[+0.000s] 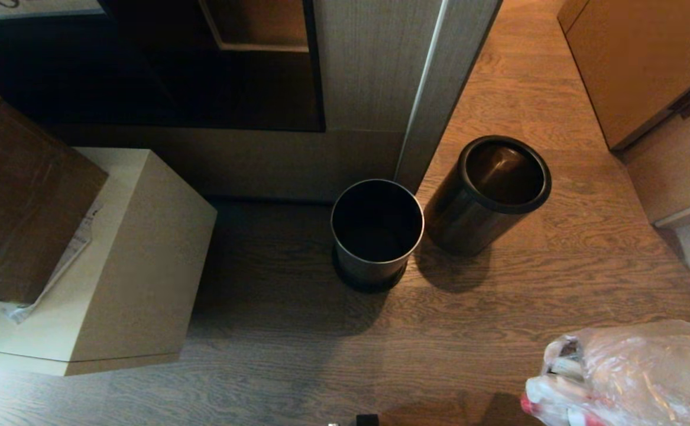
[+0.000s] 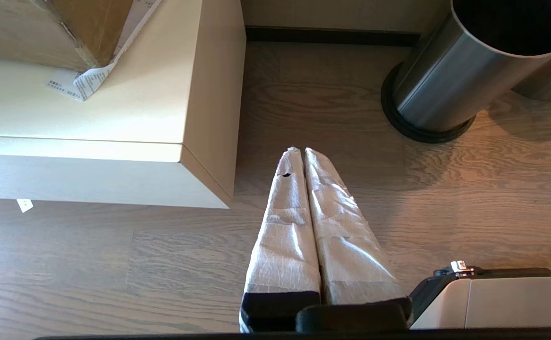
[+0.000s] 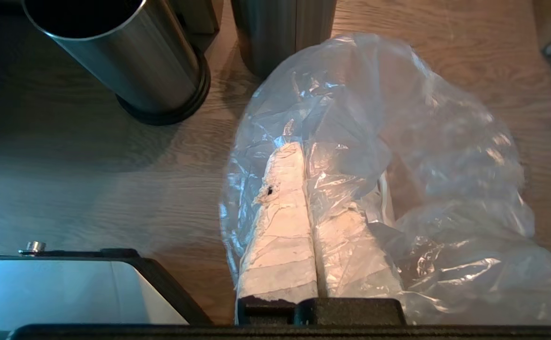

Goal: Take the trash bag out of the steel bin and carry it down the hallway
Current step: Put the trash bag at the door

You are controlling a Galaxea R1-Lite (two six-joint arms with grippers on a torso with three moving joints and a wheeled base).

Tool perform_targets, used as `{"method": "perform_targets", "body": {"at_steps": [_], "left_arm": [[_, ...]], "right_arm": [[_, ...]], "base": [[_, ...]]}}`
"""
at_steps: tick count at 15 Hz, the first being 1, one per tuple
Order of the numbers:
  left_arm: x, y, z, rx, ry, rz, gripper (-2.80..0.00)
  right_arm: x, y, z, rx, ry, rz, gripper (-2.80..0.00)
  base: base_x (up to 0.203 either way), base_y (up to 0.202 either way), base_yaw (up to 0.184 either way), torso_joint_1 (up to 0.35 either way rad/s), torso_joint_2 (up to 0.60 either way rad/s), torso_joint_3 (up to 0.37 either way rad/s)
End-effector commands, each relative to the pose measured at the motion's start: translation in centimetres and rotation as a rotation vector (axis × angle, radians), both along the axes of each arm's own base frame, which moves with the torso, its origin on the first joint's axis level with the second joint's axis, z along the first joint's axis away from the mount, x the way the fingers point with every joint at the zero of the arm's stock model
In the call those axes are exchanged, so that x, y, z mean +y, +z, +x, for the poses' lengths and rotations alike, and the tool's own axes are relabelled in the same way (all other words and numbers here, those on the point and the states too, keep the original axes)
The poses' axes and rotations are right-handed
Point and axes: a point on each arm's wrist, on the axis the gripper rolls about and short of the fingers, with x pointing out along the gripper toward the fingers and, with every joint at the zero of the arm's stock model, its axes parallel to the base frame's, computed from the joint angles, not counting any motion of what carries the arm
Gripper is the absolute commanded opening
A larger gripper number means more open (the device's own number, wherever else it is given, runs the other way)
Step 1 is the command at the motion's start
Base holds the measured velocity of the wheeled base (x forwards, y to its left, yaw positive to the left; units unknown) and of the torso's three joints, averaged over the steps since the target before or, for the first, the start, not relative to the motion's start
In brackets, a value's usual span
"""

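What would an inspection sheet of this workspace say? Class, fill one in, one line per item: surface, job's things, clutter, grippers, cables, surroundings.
Surface: wooden floor.
Job's things: trash bag out of the bins, held at the head view's lower right; black-rimmed bin stands without a bag.
Clutter: second steel bin beside it, also without a bag; cardboard box and a paper on a pale block.
Grippers: right gripper shut on the bag's plastic; left gripper shut, holding nothing.
Cables: nothing seen.
Surroundings: grey cabinet behind the bins, wooden cabinets on the right.
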Motion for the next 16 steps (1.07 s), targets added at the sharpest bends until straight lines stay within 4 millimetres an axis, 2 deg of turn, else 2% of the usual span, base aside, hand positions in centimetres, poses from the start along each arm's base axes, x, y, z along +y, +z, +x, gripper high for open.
{"method": "perform_targets", "body": {"at_steps": [1, 16], "left_arm": [[0.00, -0.31, 0.08, 0.010, 0.001, 0.000, -2.80], [0.00, -0.35, 0.09, 0.013, 0.001, -0.002, -2.80]], "right_arm": [[0.00, 0.02, 0.02, 0.002, 0.001, -0.001, -2.80], [0.00, 0.02, 0.02, 0.002, 0.000, 0.002, -2.80]], "base": [[0.000, 0.000, 0.000, 0.000, 0.00, 0.000], [0.000, 0.000, 0.000, 0.000, 0.00, 0.000]]}}
